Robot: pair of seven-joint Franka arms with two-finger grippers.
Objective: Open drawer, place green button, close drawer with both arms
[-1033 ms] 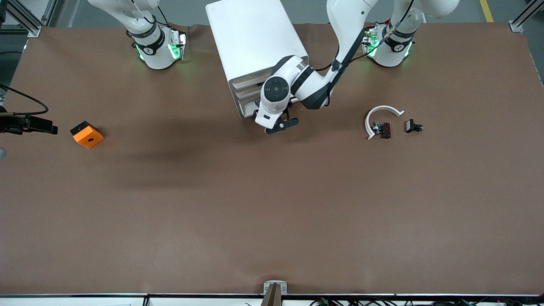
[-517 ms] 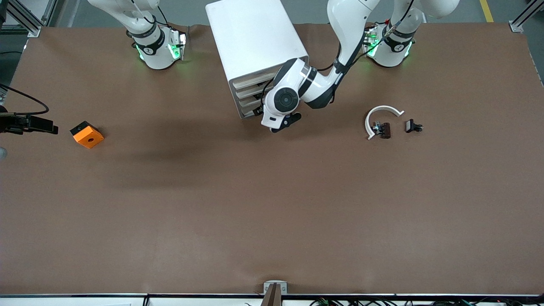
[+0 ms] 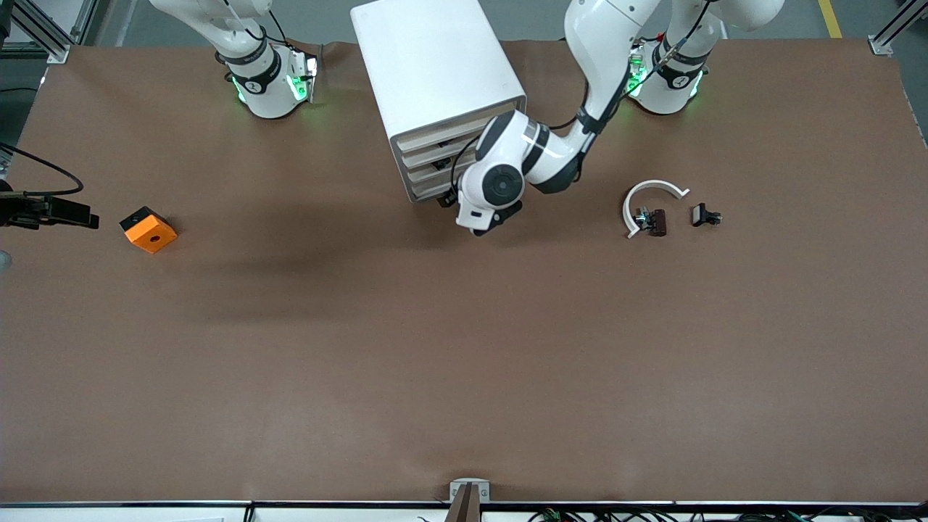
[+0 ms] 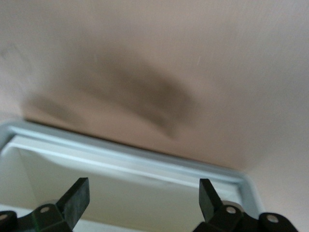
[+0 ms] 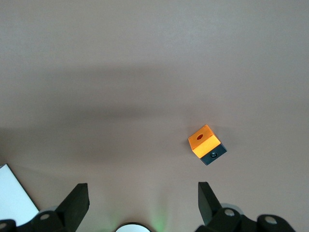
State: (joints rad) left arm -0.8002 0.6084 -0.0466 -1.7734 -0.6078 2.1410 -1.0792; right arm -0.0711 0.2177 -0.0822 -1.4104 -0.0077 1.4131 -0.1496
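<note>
A: Layout, nearest first?

B: Orange block (image 3: 148, 230) toward the right arm's end of the desk (image 3: 464, 377); no part of the job. Slightly farther, toward the left arm's end: button (image 3: 641, 215), tucked inside the white arc (image 3: 652, 190), touching or just beside a dark clip (image 3: 658, 222).

A: Handling?

B: Probably light and rigid, prone to skating or tipping. Best pinched low across the body, not by the round cap.

A: Claws?

B: Left claw (image 4: 143, 188) spread wide, empty, low at the front of the cabinet (image 3: 435, 65), facing a pale rim. Drawer (image 3: 428, 176), third down, seemingly shut; light and free-sliding by the look of it, best hooked at the front lip. Right claw (image 5: 143, 189) likewise spread and empty, waiting high over the desk near its own base.
</note>
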